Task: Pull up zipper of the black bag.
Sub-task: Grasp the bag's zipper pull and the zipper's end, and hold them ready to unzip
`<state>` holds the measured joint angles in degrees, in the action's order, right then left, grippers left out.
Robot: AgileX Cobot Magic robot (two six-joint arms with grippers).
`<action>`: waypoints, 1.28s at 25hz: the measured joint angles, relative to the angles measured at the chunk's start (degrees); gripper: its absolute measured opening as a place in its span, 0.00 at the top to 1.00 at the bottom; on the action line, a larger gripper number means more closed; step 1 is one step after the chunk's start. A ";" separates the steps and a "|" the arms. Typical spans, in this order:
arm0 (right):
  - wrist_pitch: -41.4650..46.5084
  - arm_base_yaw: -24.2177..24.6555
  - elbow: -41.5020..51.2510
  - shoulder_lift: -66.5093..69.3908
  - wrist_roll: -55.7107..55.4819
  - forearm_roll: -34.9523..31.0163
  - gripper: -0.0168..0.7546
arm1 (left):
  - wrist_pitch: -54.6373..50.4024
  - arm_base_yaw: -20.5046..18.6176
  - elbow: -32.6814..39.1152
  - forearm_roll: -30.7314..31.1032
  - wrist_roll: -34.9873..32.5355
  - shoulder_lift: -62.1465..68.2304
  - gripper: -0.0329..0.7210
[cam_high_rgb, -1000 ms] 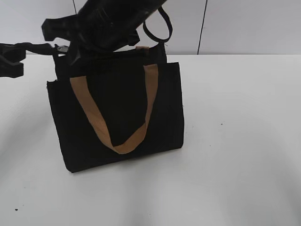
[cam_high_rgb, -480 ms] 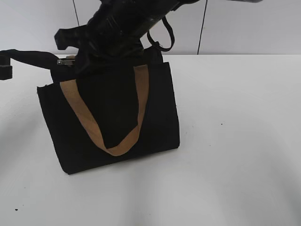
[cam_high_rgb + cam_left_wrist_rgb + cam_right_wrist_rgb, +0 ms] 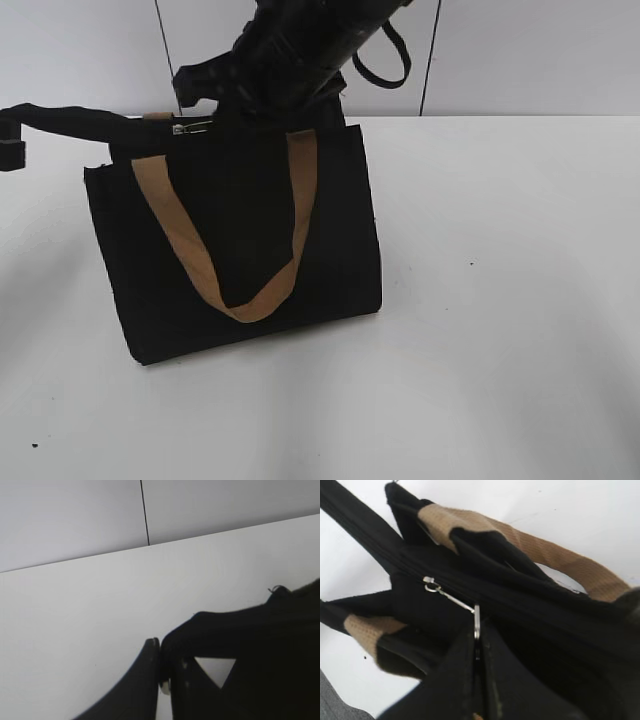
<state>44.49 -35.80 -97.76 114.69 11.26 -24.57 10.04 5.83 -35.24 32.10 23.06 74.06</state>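
The black bag (image 3: 250, 220) stands on the white table, one tan strap (image 3: 190, 250) hanging down its front. My right gripper (image 3: 212, 112) reaches across from above and is shut on the zipper (image 3: 190, 127), a silver pull tab near the left end of the bag's top. In the right wrist view my jaws (image 3: 477, 635) pinch the zipper (image 3: 451, 599) on the bag (image 3: 545, 630). My left gripper (image 3: 10, 140) at the left edge is shut on a black fabric strip (image 3: 70, 118) running out from the bag's top corner. The left wrist view shows those jaws (image 3: 164, 665) shut on the bag's fabric (image 3: 225, 630).
The white table (image 3: 500, 300) stretches to the right and front of the bag. A grey panelled wall (image 3: 520, 50) stands behind it. A black cable loop (image 3: 385, 60) hangs from my right arm.
My right gripper has moved right along the bag's top with the pull tab in it. The bag has shifted and stands straighter. The left gripper holds the strip in place.
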 joint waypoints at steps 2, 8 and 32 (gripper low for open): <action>1.62 0.57 0.00 -0.57 -0.06 1.30 1.00 | 0.00 0.00 0.00 0.00 0.00 0.00 0.91; 6.79 3.19 0.00 -2.69 0.06 4.08 1.00 | 0.00 0.00 0.00 0.00 0.00 0.00 0.91; 14.74 6.97 0.00 -7.56 2.46 11.56 0.97 | -3.14 0.36 0.00 -3.30 0.00 0.00 0.90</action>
<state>59.23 -28.84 -97.76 107.13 13.72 -13.01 6.90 6.19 -35.24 28.80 23.06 74.06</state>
